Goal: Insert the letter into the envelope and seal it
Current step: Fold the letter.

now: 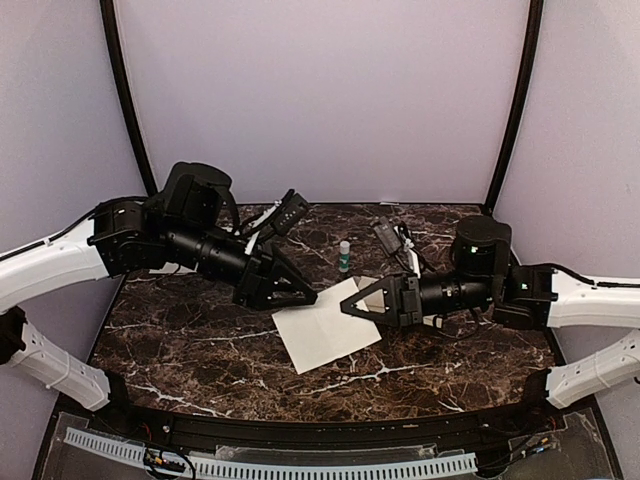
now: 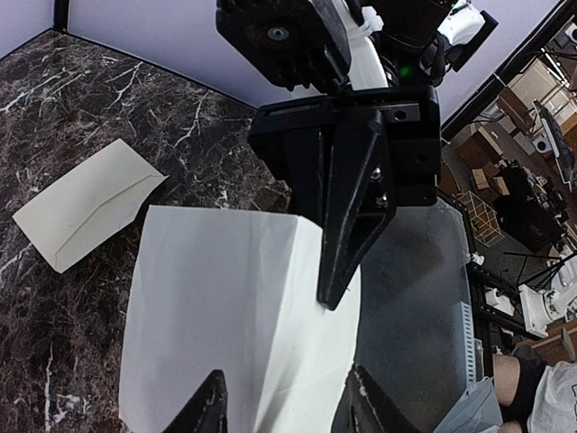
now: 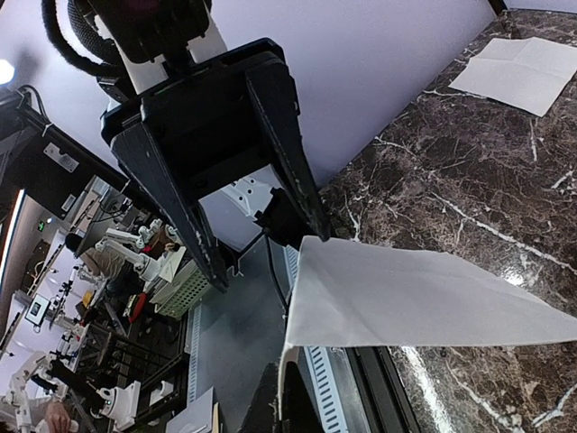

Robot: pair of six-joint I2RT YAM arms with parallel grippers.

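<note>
Your right gripper point(image 1: 350, 305) is pressing its jaws together on the right edge of the letter point(image 1: 325, 338) and is holding that edge lifted off the desk point(image 1: 200, 350). The rest of the sheet is hanging above the desk, bending along a crease. Your left gripper point(image 1: 310, 297) is facing it tip to tip, closing its partly open jaws and gripping nothing. The envelope point(image 2: 86, 203) is lying flat just beside the letter's corner, with neither gripper touching it. A small bottle point(image 1: 344, 256) is standing toward the back edge.

Top camera high, looking down; wrist cameras close, opposed, sharing letter point(image 2: 225, 307).
</note>
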